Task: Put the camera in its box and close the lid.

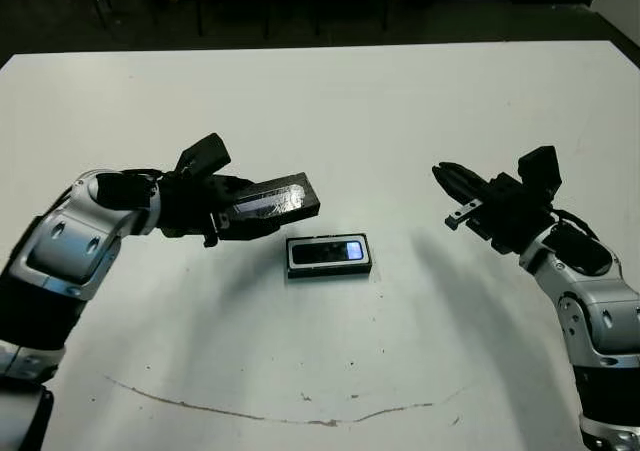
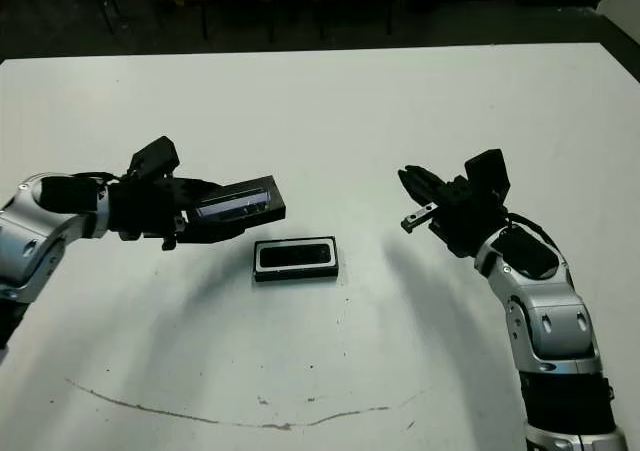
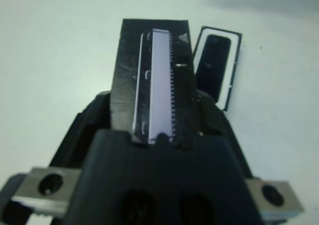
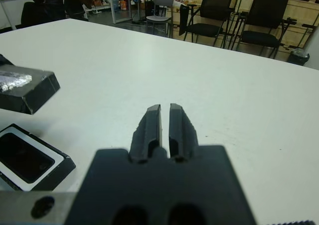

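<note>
A broad white table (image 1: 330,101) fills most of the scene, its surface bare apart from a thin brownish scuff line (image 1: 270,411) curving along the near edge. Beyond the far edge the floor is dark, with black chair legs (image 2: 260,1) showing; the right wrist view looks past the table to black chairs (image 4: 239,15), a grey chair (image 4: 160,13), wooden furniture and a person (image 4: 55,0) standing at the far left. The box (image 1: 329,256) lies flat near the table's centre, its white lining framing the camera (image 1: 328,252), which rests inside it with its glossy dark face unlit, only catching a reflection toward the right end in the left eye view. The left gripper (image 1: 232,211) is clamped on the lid (image 1: 272,203), gripping its left end and holding it raised above the table just left of and behind the box, pale strip upward and slightly tilted. The lid is apart from the box. The right gripper (image 1: 447,186) hangs above the table well to the right of the box, its two fingers (image 4: 152,127) pressed nearly together with only a slim gap and nothing between them.
</note>
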Controlling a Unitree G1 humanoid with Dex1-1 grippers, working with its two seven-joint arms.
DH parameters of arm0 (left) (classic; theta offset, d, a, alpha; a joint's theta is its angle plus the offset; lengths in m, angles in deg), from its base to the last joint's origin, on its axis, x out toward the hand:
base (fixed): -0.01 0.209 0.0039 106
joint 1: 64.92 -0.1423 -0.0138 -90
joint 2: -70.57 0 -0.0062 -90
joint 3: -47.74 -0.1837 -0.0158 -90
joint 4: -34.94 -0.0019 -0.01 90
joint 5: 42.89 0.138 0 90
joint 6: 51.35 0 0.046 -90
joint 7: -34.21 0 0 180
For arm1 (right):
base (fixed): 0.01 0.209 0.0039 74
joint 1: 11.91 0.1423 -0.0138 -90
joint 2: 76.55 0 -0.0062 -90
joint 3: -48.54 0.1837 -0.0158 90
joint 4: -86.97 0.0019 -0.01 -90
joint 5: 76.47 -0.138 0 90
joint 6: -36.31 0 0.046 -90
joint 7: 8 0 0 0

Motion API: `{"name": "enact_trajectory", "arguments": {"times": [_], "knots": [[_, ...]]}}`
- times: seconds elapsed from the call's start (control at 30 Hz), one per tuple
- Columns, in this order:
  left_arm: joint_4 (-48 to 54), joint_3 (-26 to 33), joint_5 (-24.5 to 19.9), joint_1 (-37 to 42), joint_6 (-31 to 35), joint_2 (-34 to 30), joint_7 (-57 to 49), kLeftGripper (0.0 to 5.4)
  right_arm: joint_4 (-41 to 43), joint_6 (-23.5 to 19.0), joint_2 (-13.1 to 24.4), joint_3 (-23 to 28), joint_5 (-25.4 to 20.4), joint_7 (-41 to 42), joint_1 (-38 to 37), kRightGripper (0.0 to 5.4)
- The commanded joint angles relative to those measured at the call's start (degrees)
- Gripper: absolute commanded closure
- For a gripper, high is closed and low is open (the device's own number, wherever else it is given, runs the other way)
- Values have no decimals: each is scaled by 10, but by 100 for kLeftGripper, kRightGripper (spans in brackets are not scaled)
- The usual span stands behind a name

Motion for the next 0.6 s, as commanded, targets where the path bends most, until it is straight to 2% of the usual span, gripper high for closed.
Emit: {"name": "enact_trajectory", "arguments": {"times": [0.03, 0.23, 0.6], "knots": [[-39, 9, -19, 1, 0, 11, 25, 264, -15, 16, 1, -4, 7, 5, -10, 540], [-85, 22, -48, 7, 2, 27, 63, 264, -17, 26, -2, -8, 11, 1, -19, 540], [-148, 19, -49, 14, -30, 55, 108, 264, -4, 15, -9, -8, 10, -17, -27, 540]]}}
